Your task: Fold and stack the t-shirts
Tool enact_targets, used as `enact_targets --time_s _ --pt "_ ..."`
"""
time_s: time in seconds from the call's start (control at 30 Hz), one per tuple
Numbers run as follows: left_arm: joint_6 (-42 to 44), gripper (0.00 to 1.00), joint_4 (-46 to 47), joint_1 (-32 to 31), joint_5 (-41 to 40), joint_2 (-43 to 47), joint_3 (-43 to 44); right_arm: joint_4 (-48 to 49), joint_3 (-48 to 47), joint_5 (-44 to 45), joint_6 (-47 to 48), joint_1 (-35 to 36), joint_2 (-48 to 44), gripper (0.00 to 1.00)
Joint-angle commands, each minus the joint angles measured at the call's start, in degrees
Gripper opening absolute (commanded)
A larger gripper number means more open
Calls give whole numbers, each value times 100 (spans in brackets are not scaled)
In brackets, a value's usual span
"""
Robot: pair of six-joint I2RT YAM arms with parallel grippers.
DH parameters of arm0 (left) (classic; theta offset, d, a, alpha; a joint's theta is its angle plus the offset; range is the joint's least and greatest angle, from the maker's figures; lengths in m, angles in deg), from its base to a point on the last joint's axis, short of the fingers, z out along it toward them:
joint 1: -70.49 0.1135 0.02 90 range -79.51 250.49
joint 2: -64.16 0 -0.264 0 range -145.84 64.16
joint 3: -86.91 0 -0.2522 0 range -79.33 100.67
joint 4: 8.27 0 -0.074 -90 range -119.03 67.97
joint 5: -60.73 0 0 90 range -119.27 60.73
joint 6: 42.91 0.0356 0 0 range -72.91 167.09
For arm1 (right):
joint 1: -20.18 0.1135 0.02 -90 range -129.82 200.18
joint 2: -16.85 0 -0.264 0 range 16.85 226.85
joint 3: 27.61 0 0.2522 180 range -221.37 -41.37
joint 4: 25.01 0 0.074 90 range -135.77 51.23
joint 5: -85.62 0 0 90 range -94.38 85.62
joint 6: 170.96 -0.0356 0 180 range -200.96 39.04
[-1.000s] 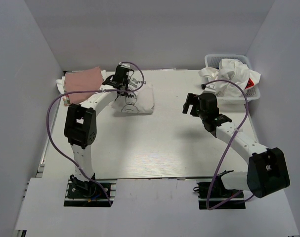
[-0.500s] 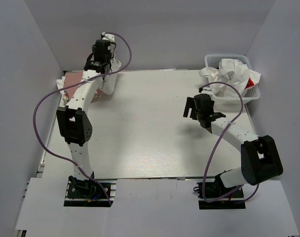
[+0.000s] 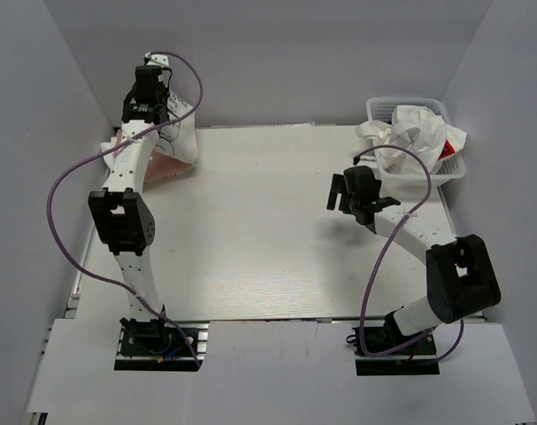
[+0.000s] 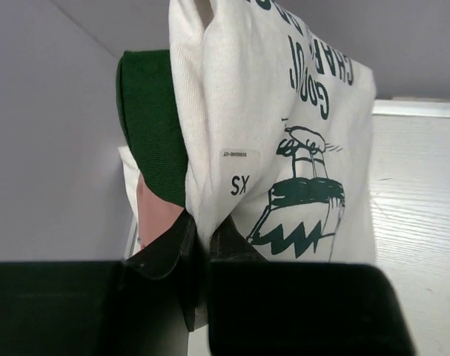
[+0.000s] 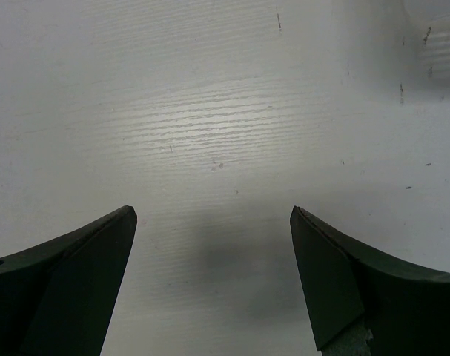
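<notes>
Setting: robot test cell, lab type. Evidence: white table [image 3: 277,248] with a wood-grain top; plain pale walls [image 3: 295,62] closing the table's left, far and right sides; my left base [image 3: 157,343] and right base [image 3: 396,343] bolted at the table's near edge; purple cable [image 3: 51,199] looping off its left side; white mesh basket [image 3: 377,108] at its far right corner.

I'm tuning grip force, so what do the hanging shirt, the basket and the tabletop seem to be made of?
Hanging shirt: soft cloth, probably cotton; matte, and it drapes and folds. Basket: white plastic, likely rigid; moulded mesh walls. Tabletop: white-painted or laminated board; faint wood-grain lines and a slight sheen.
</notes>
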Motion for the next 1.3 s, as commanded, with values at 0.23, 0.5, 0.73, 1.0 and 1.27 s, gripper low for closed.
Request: enact_targets --time_s 0.23,0.5,0.73,1.0,1.27 --pt "-527 0 81 1033 31 -876 217 -216 -425 149 -25 20 217 90" --pt "-580 0 46 1464 330 -1149 296 -199 -469 26 -43 20 296 90" --pt "-702 2 -287 1570 559 -1271 551 -287 -566 -45 -43 20 437 90" --pt "-975 4 -499 1807 646 -1070 569 -305 -584 -150 -43 20 472 90" --pt "-1554 100 -1289 1860 584 -1184 1244 -471 -715 -159 -52 20 533 90"
